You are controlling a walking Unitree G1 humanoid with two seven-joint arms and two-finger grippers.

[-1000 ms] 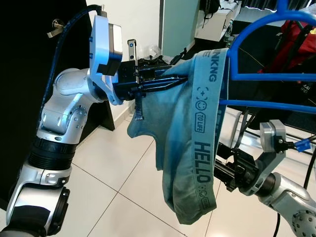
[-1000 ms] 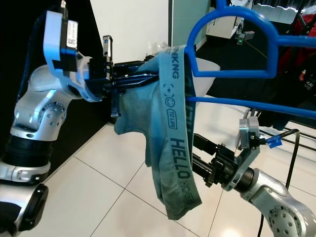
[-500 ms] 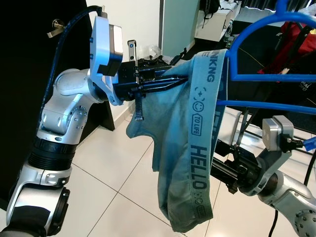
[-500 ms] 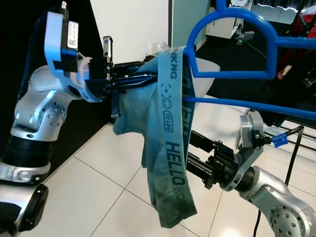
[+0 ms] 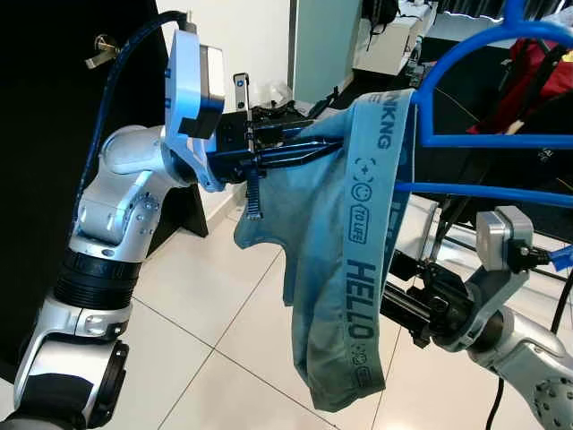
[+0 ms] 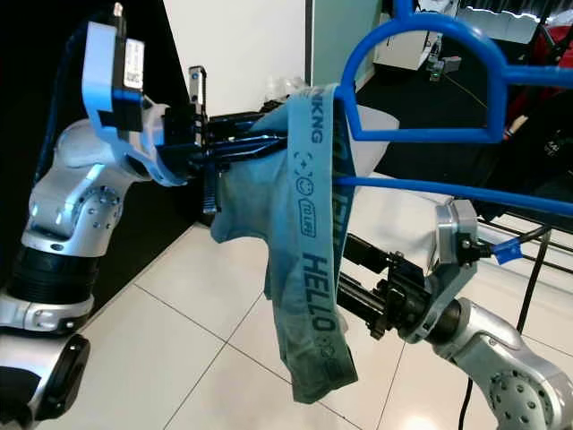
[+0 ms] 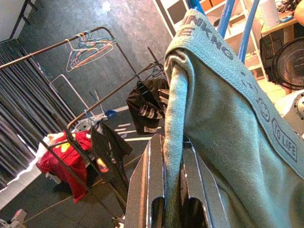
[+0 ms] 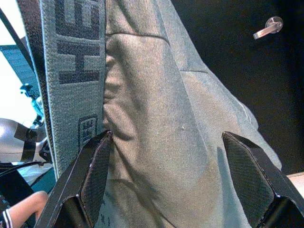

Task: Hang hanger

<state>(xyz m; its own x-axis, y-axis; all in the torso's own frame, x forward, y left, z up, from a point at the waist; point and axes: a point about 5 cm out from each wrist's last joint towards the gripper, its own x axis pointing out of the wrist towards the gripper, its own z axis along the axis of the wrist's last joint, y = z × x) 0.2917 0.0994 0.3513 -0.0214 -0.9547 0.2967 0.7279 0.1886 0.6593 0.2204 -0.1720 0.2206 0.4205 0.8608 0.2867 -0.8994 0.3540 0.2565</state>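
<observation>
Left eye view: one blue hanger (image 5: 466, 98), one teal garment (image 5: 345, 269).

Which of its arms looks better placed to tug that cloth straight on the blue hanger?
Probably the right gripper: its fingers are spread beside the hanging cloth. The left gripper already clamps its edge.

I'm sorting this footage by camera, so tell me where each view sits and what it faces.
Left eye view: on the head, looking forward and down at teal underwear draped on a blue hanger; both silver arms show.
Right eye view: its stereo twin, same scene, slightly shifted.
Left wrist view: along the left end effector, shut on the underwear's edge; a clothes rack stands behind.
Right wrist view: between the right end effector's open fingers, close to the fabric.
All four share the underwear.
</observation>
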